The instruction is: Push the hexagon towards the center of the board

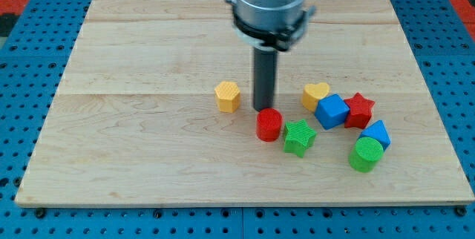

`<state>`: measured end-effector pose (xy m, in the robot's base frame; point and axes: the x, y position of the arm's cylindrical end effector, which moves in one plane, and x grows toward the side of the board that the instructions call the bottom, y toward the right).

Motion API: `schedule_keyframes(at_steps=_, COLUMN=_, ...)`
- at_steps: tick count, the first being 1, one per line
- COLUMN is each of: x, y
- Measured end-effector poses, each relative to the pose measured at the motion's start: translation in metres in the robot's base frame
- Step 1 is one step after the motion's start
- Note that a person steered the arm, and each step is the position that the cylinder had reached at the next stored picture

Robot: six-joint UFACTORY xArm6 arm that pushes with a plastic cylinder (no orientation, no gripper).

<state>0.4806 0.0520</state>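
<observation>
The yellow hexagon block (228,96) lies on the wooden board (148,61), a little left of the board's middle. My tip (263,109) comes down just right of the hexagon, a small gap away, and right above the red cylinder (269,125), which it seems to touch. The rod hangs from the grey arm head at the view's top.
A green star (299,136) lies right of the red cylinder. Further right lie a yellow heart (315,94), a blue cube (332,110), a red star (359,109), a blue block (376,133) and a green cylinder (365,154). Blue pegboard surrounds the board.
</observation>
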Motion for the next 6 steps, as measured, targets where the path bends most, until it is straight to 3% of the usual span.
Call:
schedule_keyframes(at_steps=1, x=-0.004, y=-0.068)
schedule_keyframes(at_steps=2, x=-0.094, y=-0.072)
schedule_keyframes(at_steps=3, x=-0.119, y=-0.063)
schedule_keyframes(at_steps=4, x=-0.056, y=-0.013)
schedule_keyframes(at_steps=5, x=-0.018, y=-0.111)
schedule_keyframes(at_steps=6, x=-0.092, y=-0.160)
